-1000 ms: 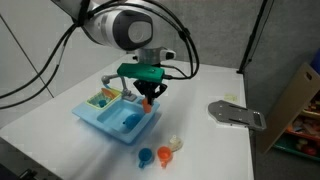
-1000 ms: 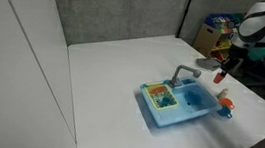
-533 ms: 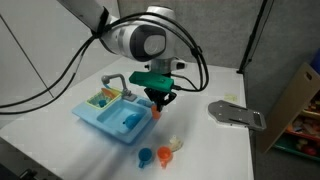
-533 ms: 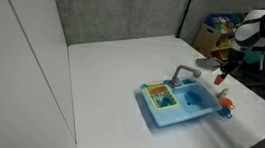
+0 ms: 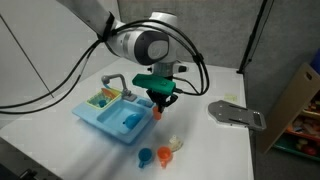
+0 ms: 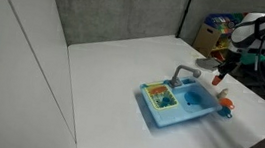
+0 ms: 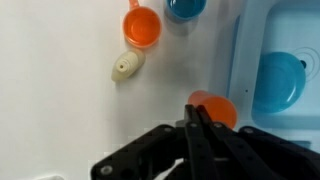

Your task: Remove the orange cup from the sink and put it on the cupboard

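My gripper (image 7: 197, 112) is shut on the small orange cup (image 7: 216, 108), gripping its rim. In both exterior views the gripper (image 5: 158, 104) (image 6: 222, 74) holds the cup (image 5: 157, 113) (image 6: 219, 81) well above the white cupboard top (image 5: 205, 145), just beside the near edge of the light blue toy sink (image 5: 112, 117) (image 6: 182, 102). In the wrist view the sink (image 7: 250, 60) lies to the right of the cup, and a blue round piece (image 7: 281, 80) sits in its basin. The grey faucet (image 5: 112, 79) stands at the sink's back.
A small blue cup (image 5: 145, 156) (image 7: 185, 7), another orange round piece (image 5: 163, 155) (image 7: 143, 27) and a pale beige piece (image 5: 175, 143) (image 7: 125, 67) lie on the white top near the sink. A flat grey metal plate (image 5: 236, 114) lies further off. A brown shelf unit (image 5: 300, 110) stands past the edge.
My gripper has lowered the orange cup a little, just past the sink's edge, above the white top. The sink and the loose pieces have not moved.
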`<state>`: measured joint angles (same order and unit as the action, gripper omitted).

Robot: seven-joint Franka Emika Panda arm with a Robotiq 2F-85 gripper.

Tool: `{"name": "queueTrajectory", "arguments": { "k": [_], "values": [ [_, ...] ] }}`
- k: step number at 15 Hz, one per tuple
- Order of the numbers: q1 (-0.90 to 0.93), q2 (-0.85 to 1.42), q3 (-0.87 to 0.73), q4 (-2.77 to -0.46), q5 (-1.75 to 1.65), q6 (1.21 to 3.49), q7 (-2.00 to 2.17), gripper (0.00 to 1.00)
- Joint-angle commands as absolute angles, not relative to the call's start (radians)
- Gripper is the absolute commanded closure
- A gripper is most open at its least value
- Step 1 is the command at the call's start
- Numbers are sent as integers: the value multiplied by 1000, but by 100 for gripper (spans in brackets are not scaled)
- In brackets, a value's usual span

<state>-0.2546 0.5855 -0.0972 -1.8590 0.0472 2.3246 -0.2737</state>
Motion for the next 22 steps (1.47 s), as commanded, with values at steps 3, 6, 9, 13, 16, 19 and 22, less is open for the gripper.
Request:
{"name": "queueTrajectory", "arguments": {
  "k": [3,6,9,13,16,19,22],
  "values": [
    [-260,584,-94,-1854,40,2319,-269,98],
    [-276,590,-98,-1829,52,2309,-270,98],
    [-297,606,-97,-1798,66,2302,-273,98],
    [-331,644,-88,-1747,99,2310,-280,98],
    [-342,685,-86,-1709,117,2314,-277,98],
    [-344,731,-89,-1674,114,2313,-270,98],
    [-344,781,-93,-1641,104,2312,-263,98]
  ]
}}
